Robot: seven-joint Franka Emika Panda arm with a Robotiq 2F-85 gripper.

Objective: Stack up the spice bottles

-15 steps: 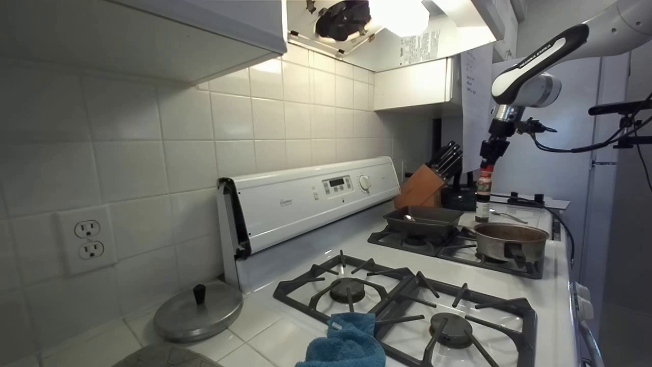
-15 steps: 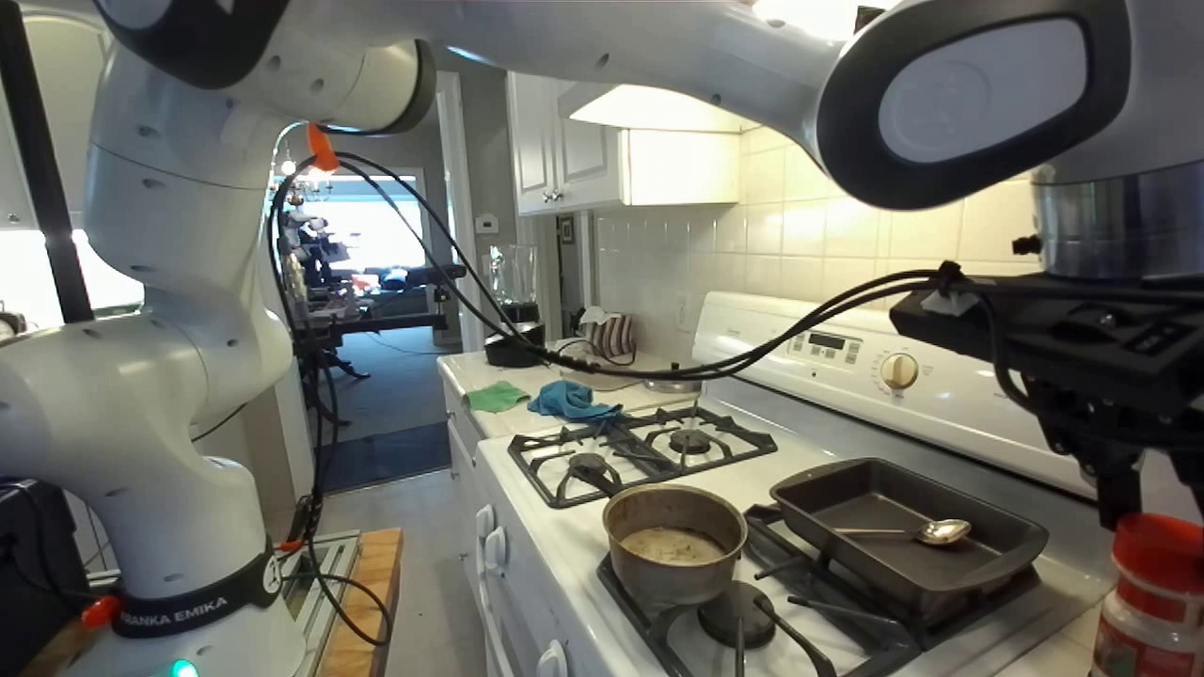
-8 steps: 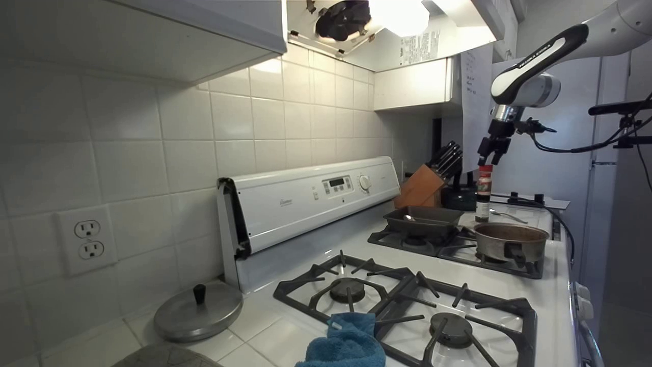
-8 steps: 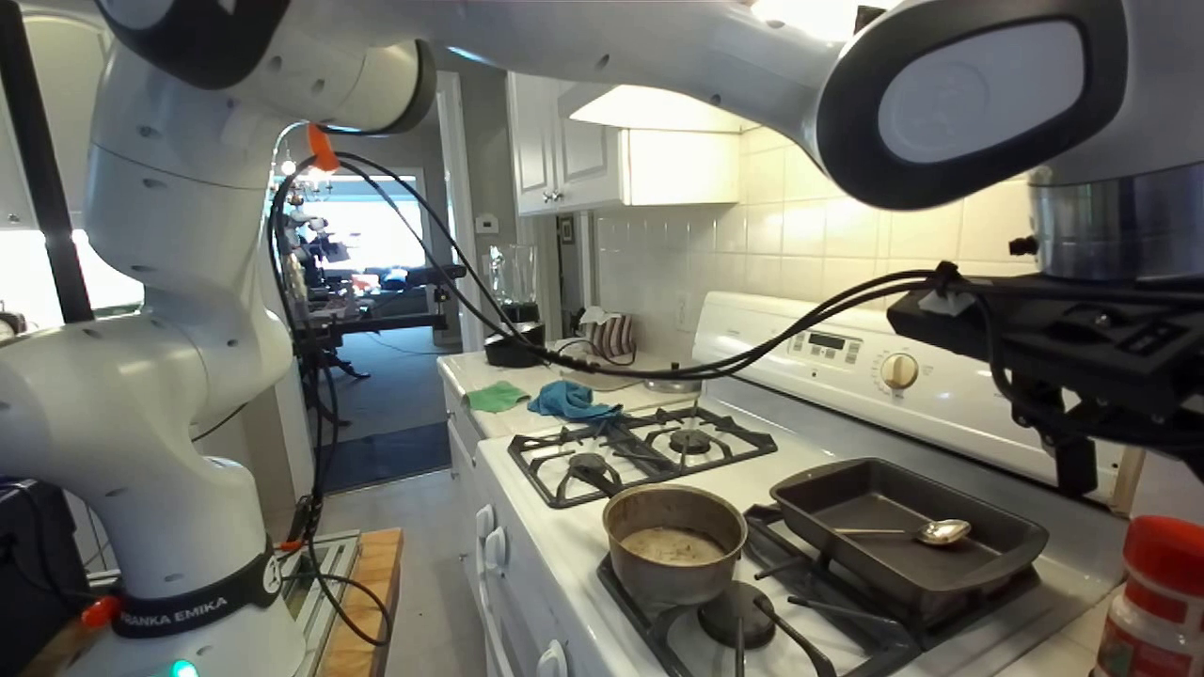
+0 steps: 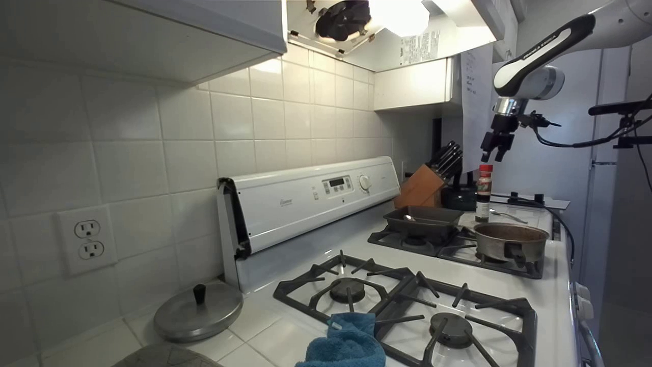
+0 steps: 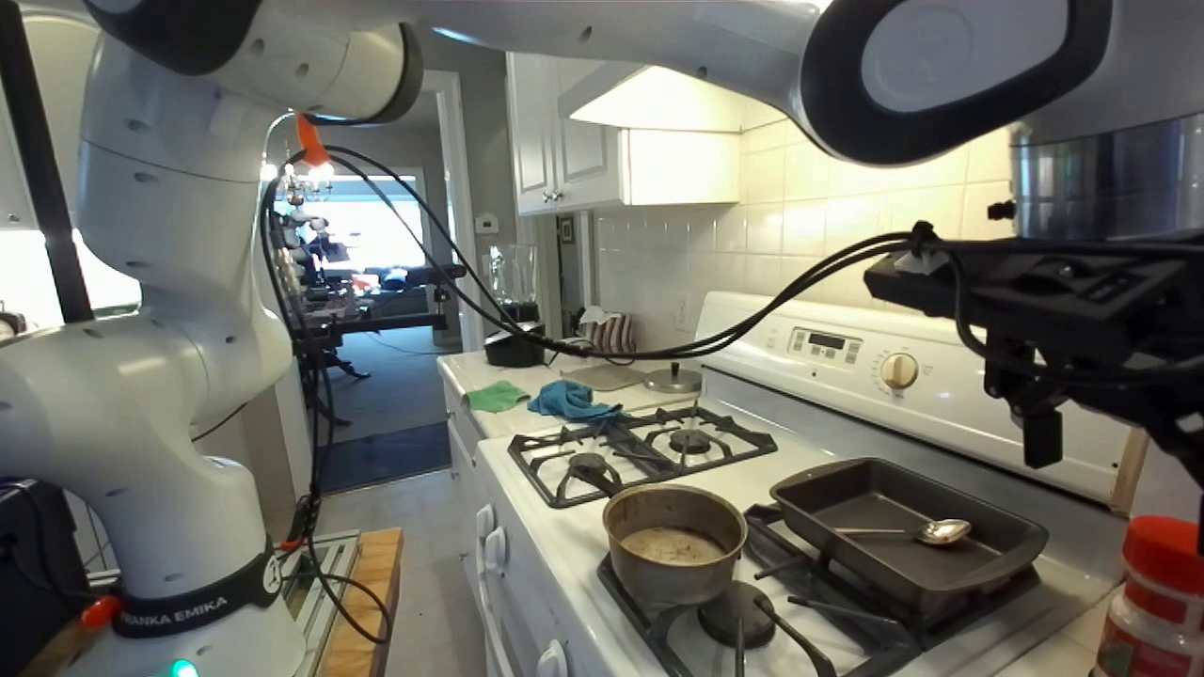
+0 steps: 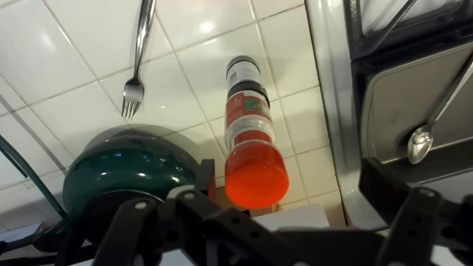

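Observation:
Two spice bottles stand one on top of the other on the white tiled counter. The upper spice bottle has a red cap and a red-and-green label; the lower spice bottle shows a white label and a black lid. From above, the wrist view gives the upper bottle resting upright on the lower bottle. My gripper is open, its fingers wide apart with nothing held. In an exterior view the gripper hangs just above the red cap, apart from it. Elsewhere the frame edge cuts off the red-capped bottle.
Beside the stack lie a fork and a dark green pot. A baking pan holding a spoon and a saucepan sit on the stove. A knife block stands behind.
My gripper has opened and let go of the red-capped bottle, then risen off it and shifted slightly. The upper bottle stays standing on the lower one.

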